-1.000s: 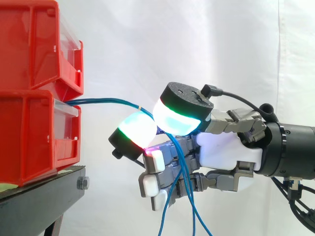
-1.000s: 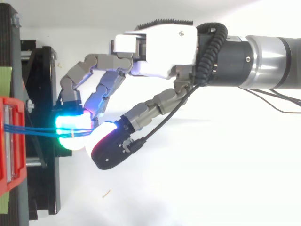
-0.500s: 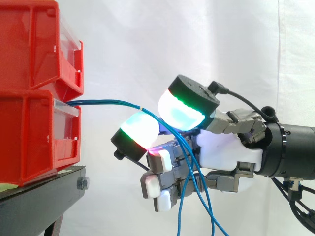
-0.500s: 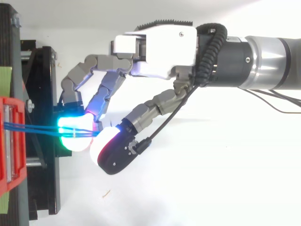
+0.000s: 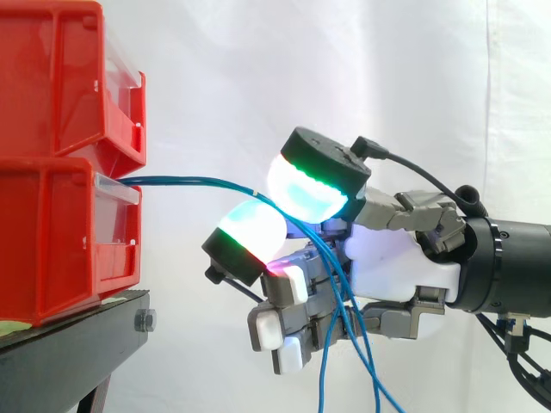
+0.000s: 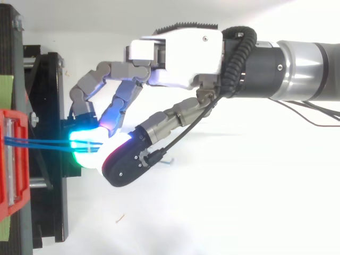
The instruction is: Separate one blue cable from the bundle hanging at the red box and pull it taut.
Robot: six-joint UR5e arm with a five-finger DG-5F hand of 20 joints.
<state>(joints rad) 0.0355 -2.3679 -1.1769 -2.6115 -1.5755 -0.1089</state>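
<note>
Pinching the blue cables [image 5: 189,181] between 2 glowing pads [image 5: 303,182], your hand [image 5: 392,258] sits near the lower red bin [image 5: 52,241]. Side-on you see the strands droop past the palm; from above, they run side by side.

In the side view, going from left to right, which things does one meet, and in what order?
The red bins → blue cables leaving the lower bin → hand, its glowing pads pinching the cables → arm.
</note>
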